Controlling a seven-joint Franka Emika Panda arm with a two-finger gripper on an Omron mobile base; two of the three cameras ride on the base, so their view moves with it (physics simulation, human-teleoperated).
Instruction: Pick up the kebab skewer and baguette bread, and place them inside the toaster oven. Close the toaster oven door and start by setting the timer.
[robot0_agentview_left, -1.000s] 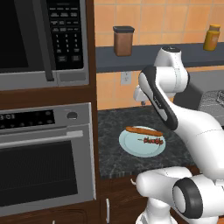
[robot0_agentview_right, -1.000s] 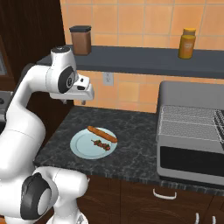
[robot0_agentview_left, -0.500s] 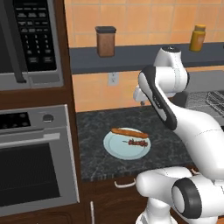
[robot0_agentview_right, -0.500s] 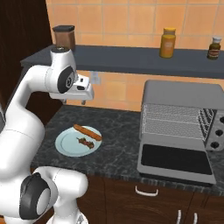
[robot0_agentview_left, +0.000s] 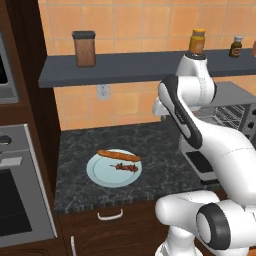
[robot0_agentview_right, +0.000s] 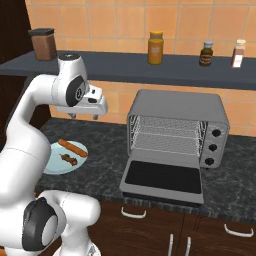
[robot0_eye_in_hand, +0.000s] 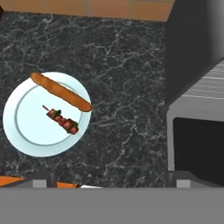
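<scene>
The baguette bread (robot0_agentview_left: 119, 155) (robot0_agentview_right: 73, 148) (robot0_eye_in_hand: 61, 92) and the shorter kebab skewer (robot0_agentview_left: 125, 167) (robot0_agentview_right: 69, 159) (robot0_eye_in_hand: 61, 119) lie side by side on a pale blue plate (robot0_agentview_left: 100, 175) (robot0_agentview_right: 52, 165) (robot0_eye_in_hand: 26, 131). To the plate's right stands the grey toaster oven (robot0_agentview_right: 180, 107) (robot0_agentview_left: 232, 107) (robot0_eye_in_hand: 192, 57). Its wire racks are bare. The toaster oven door (robot0_agentview_right: 164, 178) (robot0_eye_in_hand: 197, 151) lies folded down flat. My gripper (robot0_agentview_right: 85, 116) (robot0_eye_in_hand: 111, 180) hangs open and empty high above the dark counter, between plate and oven.
A wall shelf (robot0_agentview_right: 125, 65) carries a brown canister (robot0_agentview_right: 44, 44) (robot0_agentview_left: 84, 48), an orange jar (robot0_agentview_right: 156, 47) and small bottles (robot0_agentview_right: 207, 53). A built-in wall oven (robot0_agentview_left: 15, 200) stands at far left. Three knobs (robot0_agentview_right: 215, 147) sit on the toaster oven's right side.
The whole picture has shifted: the base has driven right, so the plate sits further left and the toaster oven has come fully into view. The gripper stays open.
</scene>
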